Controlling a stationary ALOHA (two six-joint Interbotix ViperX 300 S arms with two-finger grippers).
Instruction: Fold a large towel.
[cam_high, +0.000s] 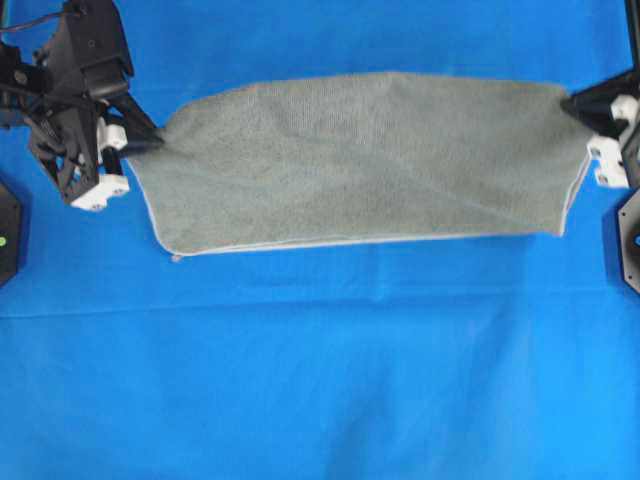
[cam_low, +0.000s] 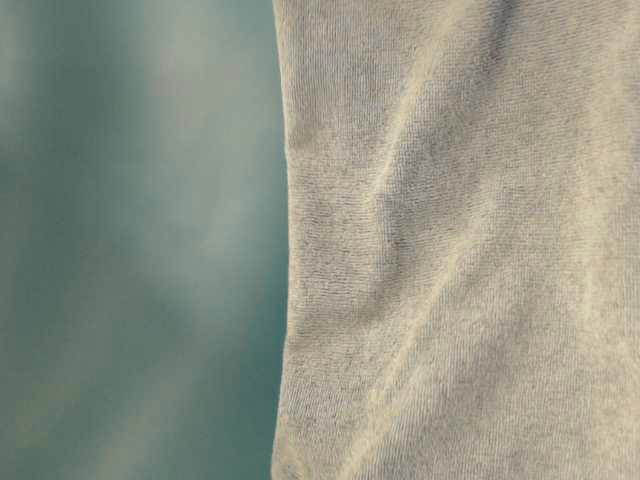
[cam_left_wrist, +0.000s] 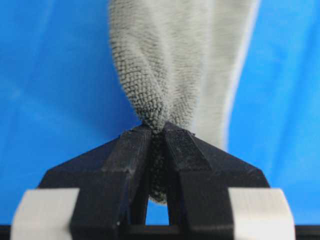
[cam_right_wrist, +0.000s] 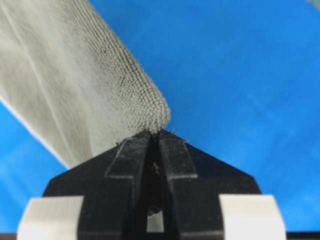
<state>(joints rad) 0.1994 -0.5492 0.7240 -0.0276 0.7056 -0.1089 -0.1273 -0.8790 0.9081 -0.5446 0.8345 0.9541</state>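
Observation:
The grey-green towel (cam_high: 370, 160) hangs stretched between my two grippers over the bright blue sheet, folded over so a pale stitched edge runs along its near side. My left gripper (cam_high: 150, 140) is shut on the towel's left corner; in the left wrist view the cloth (cam_left_wrist: 165, 60) is pinched between the black fingers (cam_left_wrist: 132, 150), bunched at my left gripper (cam_left_wrist: 158, 131). My right gripper (cam_high: 572, 103) is shut on the towel's right corner, where the terry cloth (cam_right_wrist: 75, 85) meets my right gripper (cam_right_wrist: 155, 132). The table-level view shows the towel (cam_low: 460, 240) up close beside a blurred blue-green background.
The bright blue sheet (cam_high: 320, 370) covers the whole table. Black arm bases stand at the left edge (cam_high: 8, 235) and the right edge (cam_high: 630, 235).

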